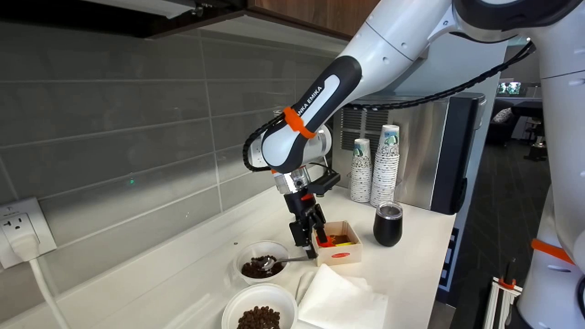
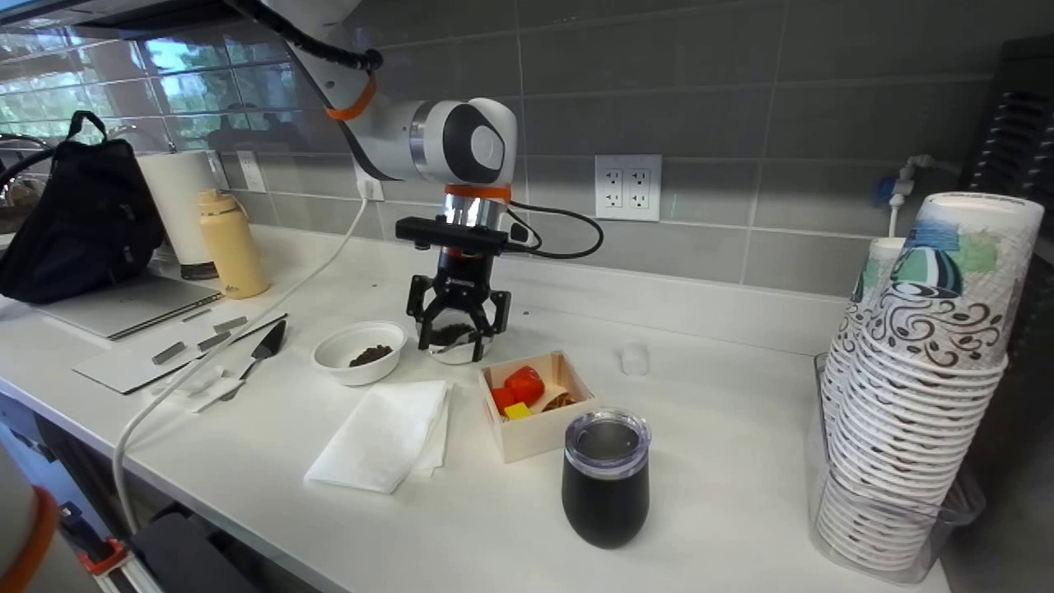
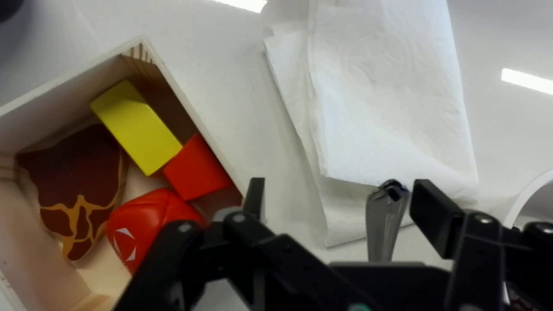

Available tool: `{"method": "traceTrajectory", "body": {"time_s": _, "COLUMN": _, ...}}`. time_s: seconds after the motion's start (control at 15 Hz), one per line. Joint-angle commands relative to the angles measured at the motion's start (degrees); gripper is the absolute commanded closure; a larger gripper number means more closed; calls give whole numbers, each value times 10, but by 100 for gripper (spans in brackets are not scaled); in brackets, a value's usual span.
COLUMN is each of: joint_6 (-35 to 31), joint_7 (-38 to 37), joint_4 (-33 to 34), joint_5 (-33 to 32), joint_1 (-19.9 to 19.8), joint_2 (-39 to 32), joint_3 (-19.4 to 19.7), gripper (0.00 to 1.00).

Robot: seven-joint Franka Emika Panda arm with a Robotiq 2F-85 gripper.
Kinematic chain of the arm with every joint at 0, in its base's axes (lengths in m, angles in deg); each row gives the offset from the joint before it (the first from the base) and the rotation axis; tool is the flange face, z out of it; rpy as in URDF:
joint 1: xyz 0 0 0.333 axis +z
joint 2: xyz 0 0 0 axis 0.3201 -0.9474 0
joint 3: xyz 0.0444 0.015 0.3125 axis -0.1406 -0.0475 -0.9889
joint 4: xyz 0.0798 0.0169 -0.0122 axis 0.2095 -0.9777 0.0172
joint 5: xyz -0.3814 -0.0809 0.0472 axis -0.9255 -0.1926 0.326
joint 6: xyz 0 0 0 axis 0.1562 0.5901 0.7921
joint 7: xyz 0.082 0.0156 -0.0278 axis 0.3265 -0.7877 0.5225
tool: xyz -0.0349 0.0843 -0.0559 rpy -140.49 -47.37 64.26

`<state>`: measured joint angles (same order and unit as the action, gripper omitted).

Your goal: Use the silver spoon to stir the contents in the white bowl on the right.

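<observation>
The white bowl (image 1: 247, 251) holds a dark brown mass; it shows behind my gripper in an exterior view (image 2: 451, 357). The silver spoon (image 1: 292, 259) rests with its head in that bowl, its handle sticking out over the rim. In the wrist view the spoon's handle end (image 3: 383, 224) stands between my fingers, nearer the right finger. My gripper (image 3: 339, 194) is open, with a gap on the handle's left side; it also shows in both exterior views (image 1: 317, 246) (image 2: 451, 350). The spoon's head is out of the wrist view.
A like white bowl with loose brown lumps (image 1: 240, 299) (image 2: 333, 354) stands beside it. A wooden box (image 1: 345, 257) (image 2: 527, 432) (image 3: 26, 259) with toy food is close to the gripper. A folded paper towel (image 3: 389, 95), a black tumbler (image 1: 388, 226) and stacked cups (image 2: 930, 362) stand around.
</observation>
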<state>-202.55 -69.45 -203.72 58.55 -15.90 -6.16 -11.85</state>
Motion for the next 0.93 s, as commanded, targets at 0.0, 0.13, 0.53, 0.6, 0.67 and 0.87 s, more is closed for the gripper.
{"method": "traceTrajectory", "body": {"time_s": 0.0, "joint_6": -24, "joint_7": -10, "joint_4": -27, "joint_5": 6, "joint_1": 1, "joint_2": 37, "joint_3": 0, "gripper": 0}}
{"method": "traceTrajectory", "body": {"time_s": 0.13, "joint_6": -37, "joint_7": -12, "joint_4": -44, "joint_5": 11, "joint_1": -1, "joint_2": 62, "joint_3": 0, "gripper": 0}}
{"method": "traceTrajectory", "body": {"time_s": 0.53, "joint_6": -49, "joint_7": -2, "joint_4": -124, "joint_5": 48, "joint_1": -8, "joint_2": 171, "joint_3": 10, "gripper": 0}}
{"method": "traceTrajectory", "body": {"time_s": 0.6, "joint_6": -53, "joint_7": -1, "joint_4": -146, "joint_5": 53, "joint_1": -9, "joint_2": 197, "joint_3": 13, "gripper": 0}}
{"method": "traceTrajectory", "body": {"time_s": 0.67, "joint_6": -56, "joint_7": 1, "joint_4": -168, "joint_5": 59, "joint_1": -10, "joint_2": 225, "joint_3": 18, "gripper": 0}}
{"method": "traceTrajectory", "body": {"time_s": 0.87, "joint_6": -63, "joint_7": -4, "joint_4": -228, "joint_5": 58, "joint_1": -8, "joint_2": 307, "joint_3": 31, "gripper": 0}}
